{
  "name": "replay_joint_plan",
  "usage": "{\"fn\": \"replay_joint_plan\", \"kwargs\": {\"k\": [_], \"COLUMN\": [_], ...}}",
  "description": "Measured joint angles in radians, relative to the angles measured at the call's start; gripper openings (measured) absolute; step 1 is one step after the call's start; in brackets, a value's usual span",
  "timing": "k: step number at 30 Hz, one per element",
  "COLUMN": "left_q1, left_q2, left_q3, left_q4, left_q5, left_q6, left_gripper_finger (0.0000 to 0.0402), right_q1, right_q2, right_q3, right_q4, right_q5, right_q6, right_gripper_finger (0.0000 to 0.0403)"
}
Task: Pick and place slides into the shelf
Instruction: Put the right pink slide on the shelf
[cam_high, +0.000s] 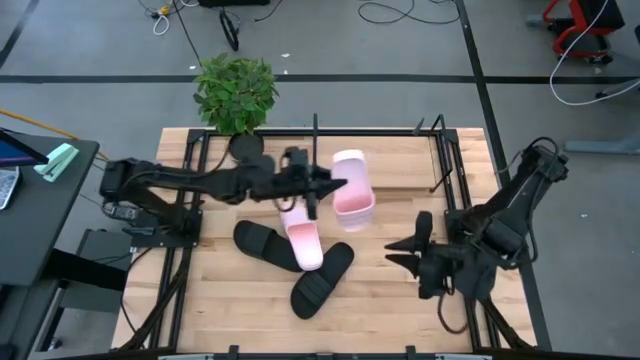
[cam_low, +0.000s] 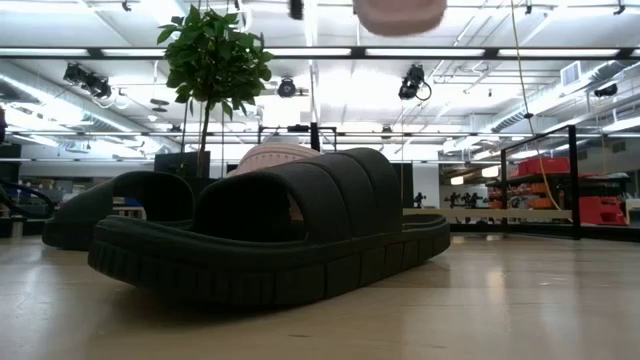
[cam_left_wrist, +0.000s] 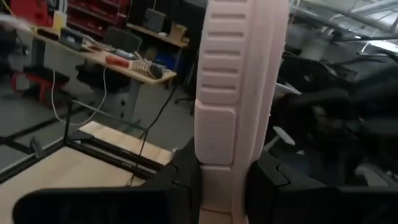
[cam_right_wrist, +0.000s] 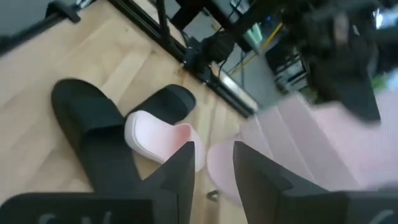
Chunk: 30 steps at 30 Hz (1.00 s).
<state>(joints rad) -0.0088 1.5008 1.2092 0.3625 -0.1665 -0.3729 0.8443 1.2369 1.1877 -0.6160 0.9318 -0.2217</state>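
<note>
Pink slide (cam_high: 352, 185) raised at frame centre, clamped in left gripper (cam_high: 312, 188)
Right gripper (cam_high: 402, 250) lower right, parted, empty; second pink slide (cam_high: 303, 240) and two black slides (cam_high: 262, 242) on table (cam_high: 400, 310) below

A pale wooden surface (cam_high: 400, 300) stands on a grey floor (cam_high: 400, 50) crossed by dark lines and loose cables. A potted green plant (cam_high: 236, 92) sits at its far edge. Long ceiling lights (cam_low: 450, 52) glow overhead, and a cluttered workbench (cam_left_wrist: 106, 57) stands beyond.
</note>
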Motion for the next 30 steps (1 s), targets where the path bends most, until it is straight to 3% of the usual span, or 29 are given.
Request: {"fn": "replay_joint_plan", "kwargs": {"k": [5, 10, 15, 19, 24, 30], "left_q1": [0.061, 0.133, 0.192, 0.223, 0.245, 0.258], "left_q2": [0.12, 0.223, 0.325, 0.386, 0.461, 0.534], "left_q3": [0.175, 0.295, 0.366, 0.4, 0.426, 0.43], "left_q4": [-0.07, -0.071, -0.075, -0.065, -0.019, 0.108], "left_q5": [0.088, 0.174, 0.272, 0.334, 0.311, 0.196], "left_q6": [-0.119, -0.363, -0.613, -0.73, -0.776, -0.84], "left_gripper_finger": [0.0082, 0.0081, 0.0081, 0.008, 0.008, 0.008], "right_q1": [0.076, 0.152, 0.196, 0.202, 0.201, 0.198], "right_q2": [0.006, 0.006, 0.006, 0.009, 0.04, 0.108], "right_q3": [0.0, 0.0, 0.0, 0.0, 0.0, 0.0], "right_q4": [-0.037, -0.077, -0.148, -0.249, -0.398, -0.517], "right_q5": [0.143, 0.242, 0.301, 0.311, 0.328, 0.393], "right_q6": [-0.036, -0.051, -0.101, -0.113, -0.076, -0.059], "right_gripper_finger": [0.0114, 0.0114, 0.0114, 0.0114, 0.0114, 0.0114]}}
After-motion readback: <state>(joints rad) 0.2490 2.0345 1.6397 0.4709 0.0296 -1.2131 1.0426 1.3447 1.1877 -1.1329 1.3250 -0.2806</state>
